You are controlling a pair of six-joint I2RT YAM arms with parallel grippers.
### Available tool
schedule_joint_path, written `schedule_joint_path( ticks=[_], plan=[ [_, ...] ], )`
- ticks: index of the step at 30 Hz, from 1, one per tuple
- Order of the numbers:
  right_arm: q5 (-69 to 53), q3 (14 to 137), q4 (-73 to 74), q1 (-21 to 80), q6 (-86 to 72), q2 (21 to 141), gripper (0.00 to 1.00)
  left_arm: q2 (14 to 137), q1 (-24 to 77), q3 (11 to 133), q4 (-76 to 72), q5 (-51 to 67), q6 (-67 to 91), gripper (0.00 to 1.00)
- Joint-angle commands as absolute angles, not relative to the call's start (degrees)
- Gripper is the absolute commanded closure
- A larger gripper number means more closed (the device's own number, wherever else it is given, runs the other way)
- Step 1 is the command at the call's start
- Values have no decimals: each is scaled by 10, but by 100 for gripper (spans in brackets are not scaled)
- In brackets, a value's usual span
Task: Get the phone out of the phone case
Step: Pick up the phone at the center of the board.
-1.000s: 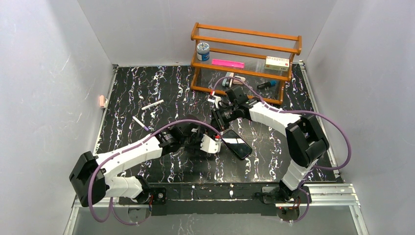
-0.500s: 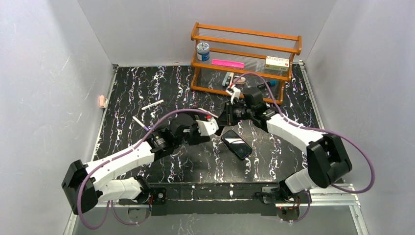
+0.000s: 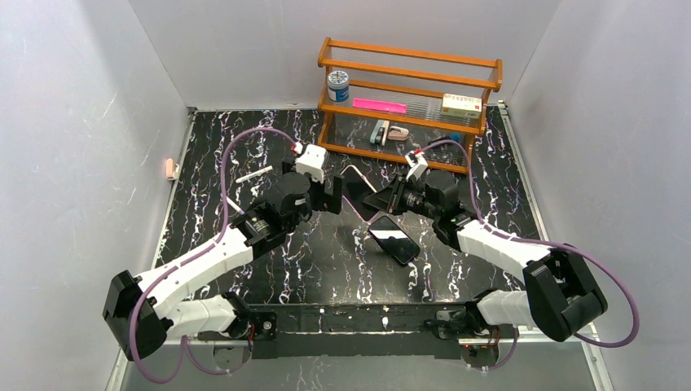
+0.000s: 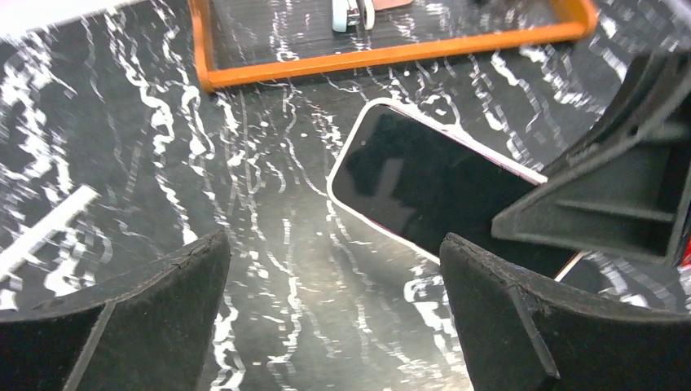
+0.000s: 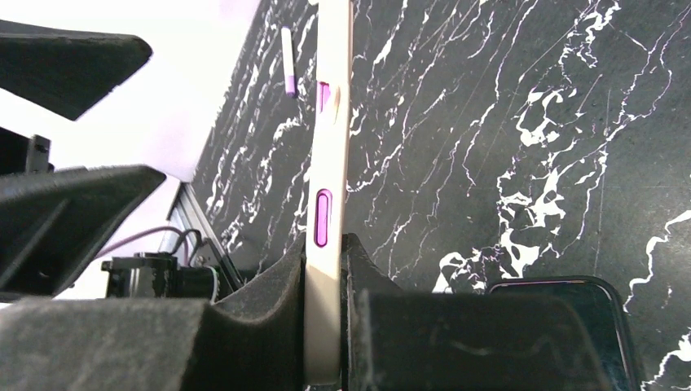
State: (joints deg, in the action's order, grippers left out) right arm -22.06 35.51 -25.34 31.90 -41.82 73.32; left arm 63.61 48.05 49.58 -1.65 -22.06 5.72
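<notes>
The phone (image 3: 394, 239) lies flat on the black marbled table, dark screen up, bare. It also shows in the left wrist view (image 4: 424, 191) and at the lower right of the right wrist view (image 5: 562, 326). My right gripper (image 3: 381, 200) is shut on the beige phone case (image 5: 330, 163) with purple buttons, holding it with its broad dark face up above the table just behind the phone. The case shows as a dark rectangle with a thin pale rim in the top view (image 3: 358, 179). My left gripper (image 3: 330, 195) is open and empty, left of and behind the phone; in its own view (image 4: 334, 318) only table lies between the jaws.
A wooden rack (image 3: 407, 90) stands at the back with a jar, a pink strip, a box and small items. A white stick (image 3: 253, 173) and a purple-tipped pen (image 3: 232, 204) lie on the left. A pink item (image 3: 170, 169) is on the left wall.
My left gripper has let go, drawn back from the phone and risen to the left. My right gripper has swung right with the case and tilted it. The phone stays put.
</notes>
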Motion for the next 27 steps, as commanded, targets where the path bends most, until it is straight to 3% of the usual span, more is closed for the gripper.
schedule_joint_path(
  ticks=[1, 12, 22, 27],
  plan=[
    [-203, 318, -451, 320, -493, 700, 99, 625, 448, 486, -61, -191, 256, 2],
    [-211, 271, -606, 321, -585, 700, 99, 612, 368, 358, -312, -8, 500, 7],
    [-256, 287, -674, 321, -651, 729, 99, 656, 362, 299, -522, 56, 624, 26],
    [-264, 289, -701, 322, -680, 743, 99, 667, 362, 289, -575, 68, 641, 46]
  ],
)
